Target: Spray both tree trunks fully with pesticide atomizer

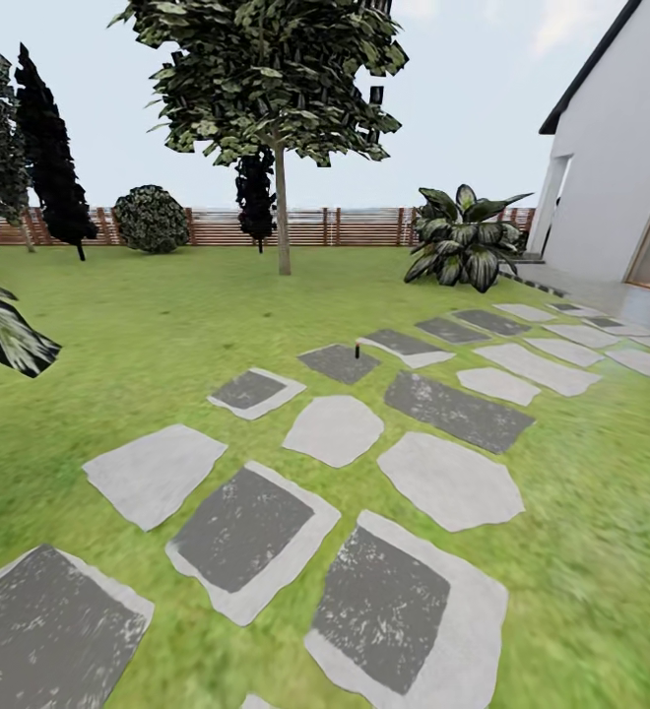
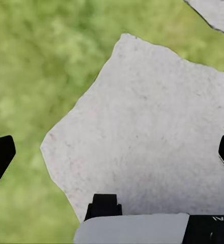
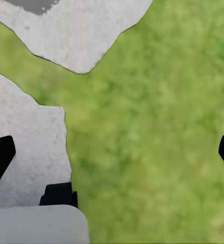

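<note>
A small dark upright object, the pesticide atomizer (image 1: 357, 350), stands on a dark stepping stone (image 1: 339, 363) in the middle distance of the head view; it is too small to make out details. Beyond it a tree (image 1: 266, 69) rises from the lawn on a straight bare trunk (image 1: 283, 212), with a broad green canopy. My left gripper (image 2: 112, 157) hangs open over a pale stone slab (image 2: 147, 127). Over grass beside pale slabs, my right gripper (image 3: 112, 157) is open too. Neither holds anything.
A path of grey and dark stepping stones (image 1: 246, 527) crosses the lawn toward a white house (image 1: 620, 148) at the right. A slatted wooden fence (image 1: 217, 226) closes the back, with dark cypress-like trees (image 1: 49, 148), a round shrub (image 1: 151, 219) and a broad-leaved plant (image 1: 466, 241).
</note>
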